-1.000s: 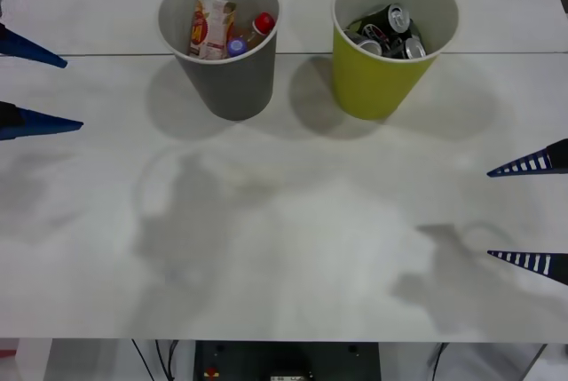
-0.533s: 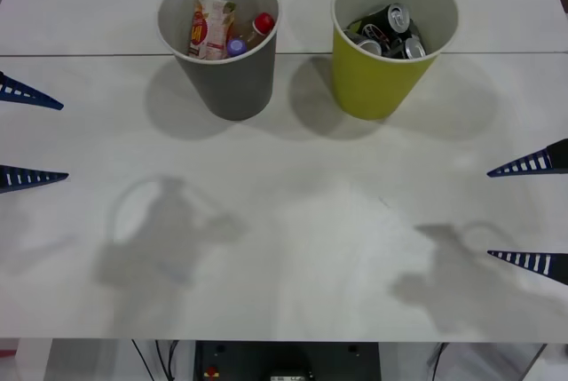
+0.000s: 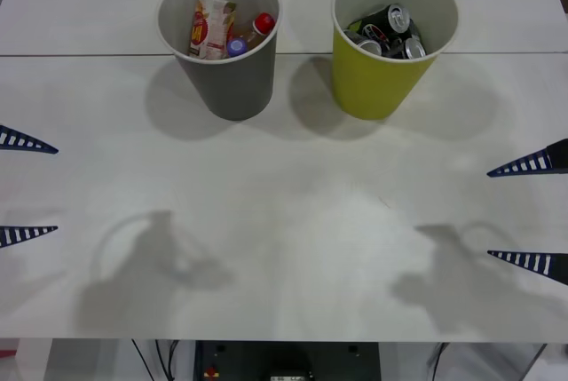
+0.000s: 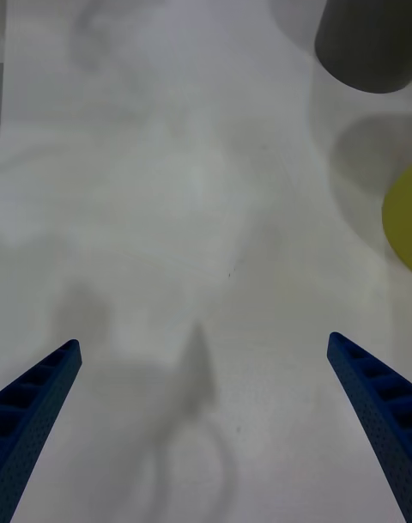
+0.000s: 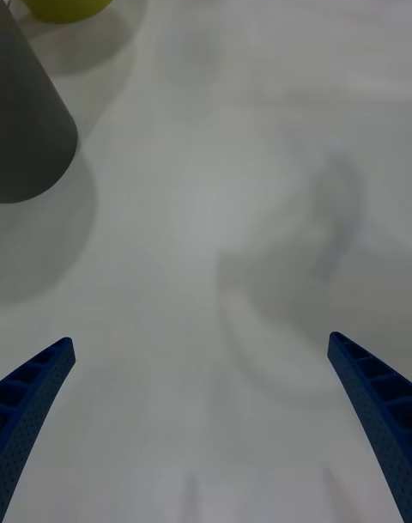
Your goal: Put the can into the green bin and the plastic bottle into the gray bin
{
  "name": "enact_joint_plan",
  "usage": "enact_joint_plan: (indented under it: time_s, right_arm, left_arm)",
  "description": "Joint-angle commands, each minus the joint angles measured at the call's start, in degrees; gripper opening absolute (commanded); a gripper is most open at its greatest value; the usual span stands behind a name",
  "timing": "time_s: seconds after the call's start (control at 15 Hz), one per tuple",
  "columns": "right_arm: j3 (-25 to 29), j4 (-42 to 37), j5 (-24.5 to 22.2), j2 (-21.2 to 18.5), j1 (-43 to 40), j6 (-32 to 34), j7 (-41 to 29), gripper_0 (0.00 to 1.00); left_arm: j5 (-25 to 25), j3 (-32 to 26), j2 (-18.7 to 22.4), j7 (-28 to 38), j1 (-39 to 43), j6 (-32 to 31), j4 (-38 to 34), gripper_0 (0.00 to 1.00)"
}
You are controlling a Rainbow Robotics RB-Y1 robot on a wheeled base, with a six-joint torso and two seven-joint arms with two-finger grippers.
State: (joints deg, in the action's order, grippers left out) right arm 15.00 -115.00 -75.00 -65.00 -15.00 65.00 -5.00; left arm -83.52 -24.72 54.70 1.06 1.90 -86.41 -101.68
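Plastic bottle (image 3: 210, 10) stands in gray bin (image 3: 232, 88), looks light, slick, squashy, so grip mid-body; cans (image 3: 390, 30) in green bin (image 3: 373, 88); left gripper (image 3: 25, 187) and right gripper (image 3: 532, 214) both spread, empty.

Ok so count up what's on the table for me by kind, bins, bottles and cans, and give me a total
Bins: 2, the gray bin and the green bin.
Bottles: 3, all in the gray bin: the plastic bottle, a small red-capped bottle and a purple-capped bottle.
Cans: at least 3 visible in the green bin, cans.
Total: at least 8.
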Motion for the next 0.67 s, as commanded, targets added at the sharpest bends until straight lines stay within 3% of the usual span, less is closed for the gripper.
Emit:
enact_joint_plan:
  time_s: [0.07, 0.33, 0.67]
  right_arm:
    - [0.0, 0.0, 0.0, 0.0, 0.0, 0.0, 0.0, 1.00]
    - [0.0, 0.0, 0.0, 0.0, 0.0, 0.0, 0.0, 1.00]
    - [0.0, 0.0, 0.0, 0.0, 0.0, 0.0, 0.0, 1.00]
  left_arm:
    - [0.2, -2.8, -1.7, -0.6, 4.2, 0.3, -3.1, 1.00]
    - [0.7, -5.6, -4.4, -1.0, 9.0, 1.2, -7.2, 1.00]
    - [1.2, -5.1, -4.6, -1.6, 10.4, 1.4, -7.6, 1.00]
